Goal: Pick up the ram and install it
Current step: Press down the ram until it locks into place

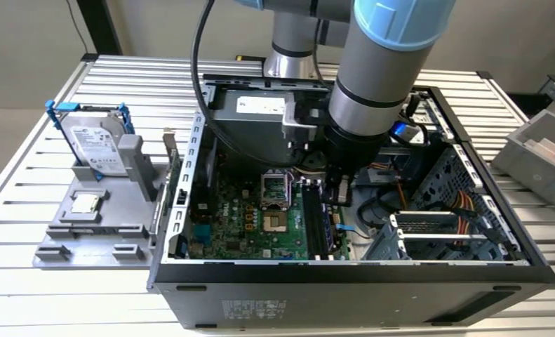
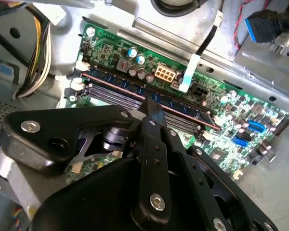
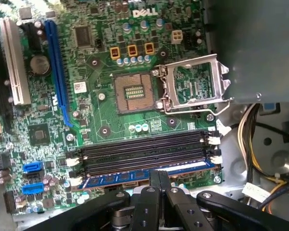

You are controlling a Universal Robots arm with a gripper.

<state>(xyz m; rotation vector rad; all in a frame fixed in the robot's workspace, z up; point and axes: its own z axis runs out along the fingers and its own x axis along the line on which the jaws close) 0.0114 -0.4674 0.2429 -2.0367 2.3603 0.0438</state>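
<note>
Blue-green and thin, the ram (image 3: 144, 175) already lay lengthwise in the slot nearest the board (image 3: 111, 62) edge, at six o'clock of the three bare black slots (image 3: 144, 149) in the first wrist view, so you had picked it up and placed it. Your gripper (image 3: 160, 179) sat with its matte black fingers (image 2: 151, 113) drawn together on the stick's top edge. Whether the white end latches (image 3: 214, 159) had locked, I could not tell.

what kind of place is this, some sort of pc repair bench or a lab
Most likely a robotics lab or test bench set up for computer assembly. An open desktop PC case sits on a slatted aluminium table, a grey fixture beside it holds a hard drive, and the gripper works over the ram at the motherboard slots.
</note>
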